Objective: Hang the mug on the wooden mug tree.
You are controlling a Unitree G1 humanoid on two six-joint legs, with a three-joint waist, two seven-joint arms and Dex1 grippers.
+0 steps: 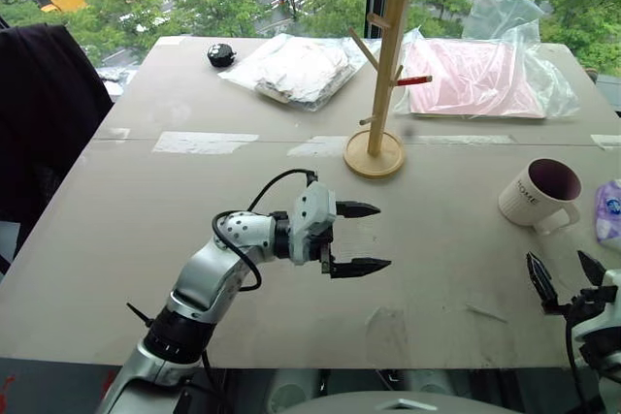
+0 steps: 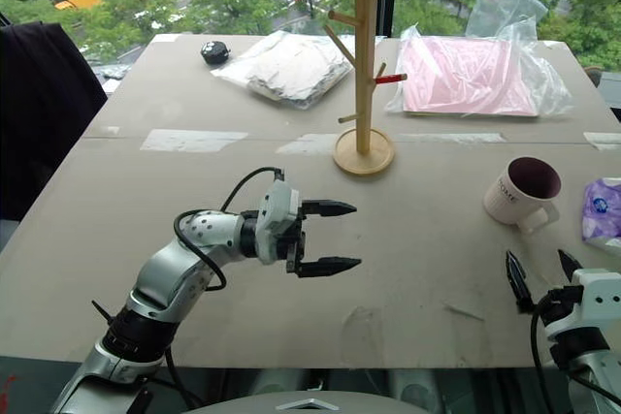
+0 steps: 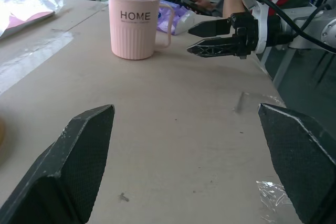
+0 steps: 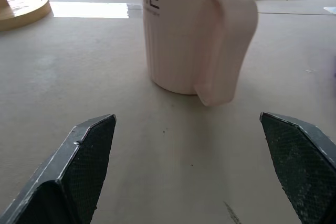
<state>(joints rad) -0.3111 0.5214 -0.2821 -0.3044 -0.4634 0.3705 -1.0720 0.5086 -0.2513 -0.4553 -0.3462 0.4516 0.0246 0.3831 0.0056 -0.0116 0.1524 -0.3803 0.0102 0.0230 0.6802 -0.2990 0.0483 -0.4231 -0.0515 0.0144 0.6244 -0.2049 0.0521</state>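
The mug (image 1: 539,191) stands upright on the right side of the table, its maroon inside showing and its handle toward the table's front edge. The wooden mug tree (image 1: 385,65) rises from its round base at the table's middle, well left of the mug. My right gripper (image 1: 558,264) is open just in front of the mug, and in the right wrist view the mug's handle (image 4: 227,51) lies ahead of the open right gripper (image 4: 186,116), not touching. My left gripper (image 1: 381,236) is open and empty over the table's middle, pointing right toward the mug (image 3: 134,24).
Two plastic bags lie at the back, one with white contents (image 1: 296,67) and one with pink (image 1: 475,77). A small black object (image 1: 221,54) sits far left. A purple packet (image 1: 609,210) lies at the right edge. A dark cloth (image 1: 44,113) hangs left of the table.
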